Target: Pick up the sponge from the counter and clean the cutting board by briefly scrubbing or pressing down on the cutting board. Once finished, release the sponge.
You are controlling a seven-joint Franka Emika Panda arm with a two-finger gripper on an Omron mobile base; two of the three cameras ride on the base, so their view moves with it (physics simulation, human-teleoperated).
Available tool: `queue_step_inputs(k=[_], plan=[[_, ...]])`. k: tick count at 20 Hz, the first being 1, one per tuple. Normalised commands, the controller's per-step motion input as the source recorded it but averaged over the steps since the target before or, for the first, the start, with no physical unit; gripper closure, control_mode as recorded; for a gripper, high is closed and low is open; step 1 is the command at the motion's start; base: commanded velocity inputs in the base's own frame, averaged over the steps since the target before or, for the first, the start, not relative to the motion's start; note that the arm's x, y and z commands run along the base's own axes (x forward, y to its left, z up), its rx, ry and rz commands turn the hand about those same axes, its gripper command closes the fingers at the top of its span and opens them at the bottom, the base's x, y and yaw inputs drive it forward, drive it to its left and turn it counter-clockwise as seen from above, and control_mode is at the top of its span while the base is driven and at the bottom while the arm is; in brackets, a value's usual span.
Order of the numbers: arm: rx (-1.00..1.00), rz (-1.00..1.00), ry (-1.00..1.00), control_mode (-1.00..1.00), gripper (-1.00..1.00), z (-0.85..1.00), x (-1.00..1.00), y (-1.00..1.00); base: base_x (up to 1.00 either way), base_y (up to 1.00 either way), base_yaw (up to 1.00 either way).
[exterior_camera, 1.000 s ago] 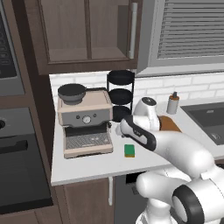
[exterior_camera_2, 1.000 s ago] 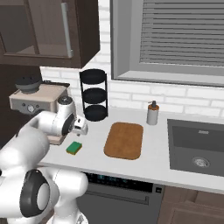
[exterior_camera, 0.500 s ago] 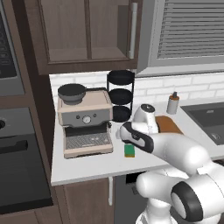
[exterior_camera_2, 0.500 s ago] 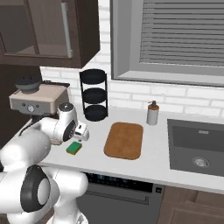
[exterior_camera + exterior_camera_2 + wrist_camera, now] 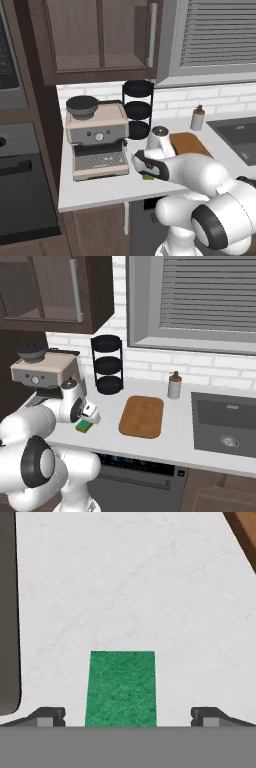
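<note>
Left base view: arm low over the counter [image 5: 100, 192], sponge [image 5: 148, 176] peeking out under the wrist, beside the coffee machine [image 5: 96, 137]. Right base view: gripper [image 5: 88, 417] just above the sponge [image 5: 84, 427], cutting board [image 5: 142, 416] apart to its right. Hand view: fingertips [image 5: 49, 715] spread wide, sponge [image 5: 121, 688] between them, ungripped.

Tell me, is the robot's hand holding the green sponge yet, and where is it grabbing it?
Nothing is held yet. The gripper is open, its fingertips apart on either side of the sponge, which lies on the counter.

Sponge [image 5: 84, 427] on counter [image 5: 175, 443], left of cutting board [image 5: 142, 416]
</note>
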Motion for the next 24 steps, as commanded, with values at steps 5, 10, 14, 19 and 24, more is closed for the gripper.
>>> queue_step_inputs(k=[5,10,14,19,24], plan=[[0.0,0.0,0.08,-1.0,-1.0,-0.08,0.0,0.0,0.0,0.0,0.0],[0.0,0.0,0.05,-1.0,-1.0,-0.2,0.0,0.0,0.0,0.0,0.0],[0.0,0.0,0.02,-1.0,-1.0,-0.23,0.03,0.0,0.0,0.0,0.0],[-0.01,0.0,0.01,-1.0,-1.0,-0.14,0.02,0.02,0.0,0.0,0.0],[0.0,0.0,0.0,-1.0,-1.0,-0.06,0.0,0.0,0.0,0.0,0.0]])
